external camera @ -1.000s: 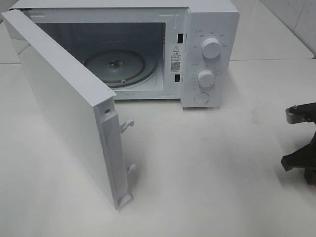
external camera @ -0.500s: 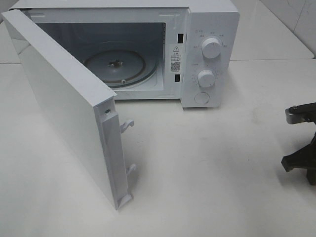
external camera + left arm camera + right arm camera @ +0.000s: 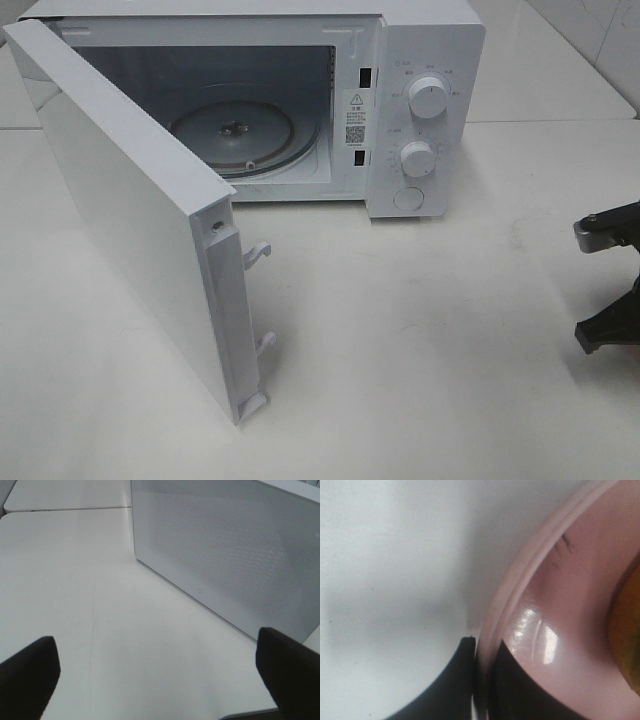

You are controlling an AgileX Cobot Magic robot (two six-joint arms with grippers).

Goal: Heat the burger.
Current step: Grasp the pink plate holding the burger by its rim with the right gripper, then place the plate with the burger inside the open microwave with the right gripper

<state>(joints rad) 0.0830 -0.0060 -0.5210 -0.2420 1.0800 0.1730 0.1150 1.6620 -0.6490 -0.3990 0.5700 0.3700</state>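
Our right claw [image 3: 482,680] is clamped on the rim of the pink plate [image 3: 570,580], so we can carry the burger [image 3: 627,630] on it without squeezing it. Both sit toward the right edge of the table [image 3: 450,350], outside the high view. The door [image 3: 130,230] of the microwave [image 3: 425,60] stands wide for the plate to reach the turntable [image 3: 235,130], and our left claw [image 3: 160,672] hangs open facing the door's outer side, likely to shut it.

Not much robot to be seen, tbh. On the left gripper [image 3: 159,674], matte black fingers [image 3: 30,677] with blunt rounded tips are shown. The right gripper [image 3: 481,680] is black too, with curved finger edges. A grey metal bracket [image 3: 598,233] is fitted on the black right arm [image 3: 612,330].
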